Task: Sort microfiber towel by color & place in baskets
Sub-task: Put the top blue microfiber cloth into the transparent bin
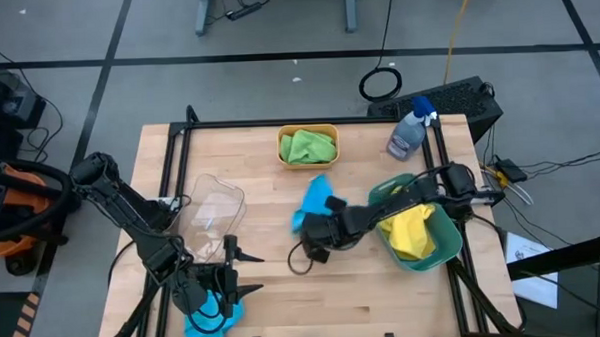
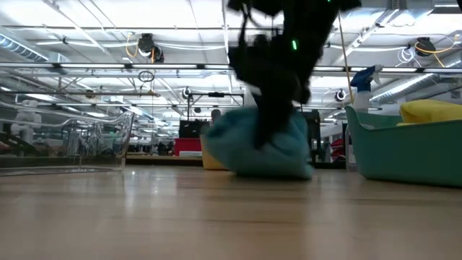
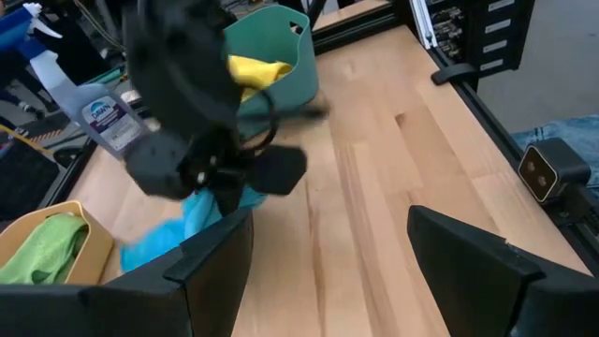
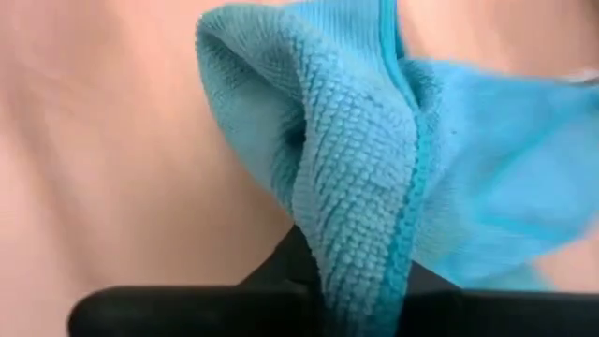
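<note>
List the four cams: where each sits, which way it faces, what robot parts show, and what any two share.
High: overhead, straight down; both arms, the table.
Low: table height, level across; right arm above the blue towel.
Left wrist: on left arm, facing the right arm; its own open fingers at the frame edge.
Right wrist: on right arm, close on the pinched blue towel; little else.
Shared: high, low and left wrist all show the teal basket.

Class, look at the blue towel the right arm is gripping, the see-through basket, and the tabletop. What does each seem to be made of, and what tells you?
Blue towel: soft knitted microfibre, matte; a fine looped weave shows up close.
See-through basket: probably clear hard plastic, glossy; the table shows through it.
Tabletop: looks like pale wood with a smooth finish; plank lines and grain show.
</note>
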`<action>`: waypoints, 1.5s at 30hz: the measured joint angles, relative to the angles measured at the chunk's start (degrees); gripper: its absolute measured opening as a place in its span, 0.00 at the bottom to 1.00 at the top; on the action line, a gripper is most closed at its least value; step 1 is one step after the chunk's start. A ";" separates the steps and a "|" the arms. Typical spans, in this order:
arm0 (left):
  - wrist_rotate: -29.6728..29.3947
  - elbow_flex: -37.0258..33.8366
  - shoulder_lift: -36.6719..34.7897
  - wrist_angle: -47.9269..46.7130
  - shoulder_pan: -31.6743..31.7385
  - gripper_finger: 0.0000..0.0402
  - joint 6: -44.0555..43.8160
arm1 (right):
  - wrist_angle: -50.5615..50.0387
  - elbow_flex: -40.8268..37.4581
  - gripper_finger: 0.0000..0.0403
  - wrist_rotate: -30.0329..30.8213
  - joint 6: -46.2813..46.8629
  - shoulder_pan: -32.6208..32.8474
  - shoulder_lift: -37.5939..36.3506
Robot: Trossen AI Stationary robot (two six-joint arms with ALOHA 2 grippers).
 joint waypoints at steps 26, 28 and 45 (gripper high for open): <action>-0.02 0.00 0.00 -0.54 0.00 0.72 0.04 | 0.83 29.86 0.01 46.93 -21.74 23.52 -0.26; -0.02 0.00 -0.08 -0.10 -0.09 0.72 -0.02 | 0.81 30.06 0.01 47.77 -21.79 24.07 -0.26; -10.36 0.04 -2.50 5.61 -2.40 0.72 -4.58 | 9.07 30.08 0.02 53.43 -26.40 27.61 -0.31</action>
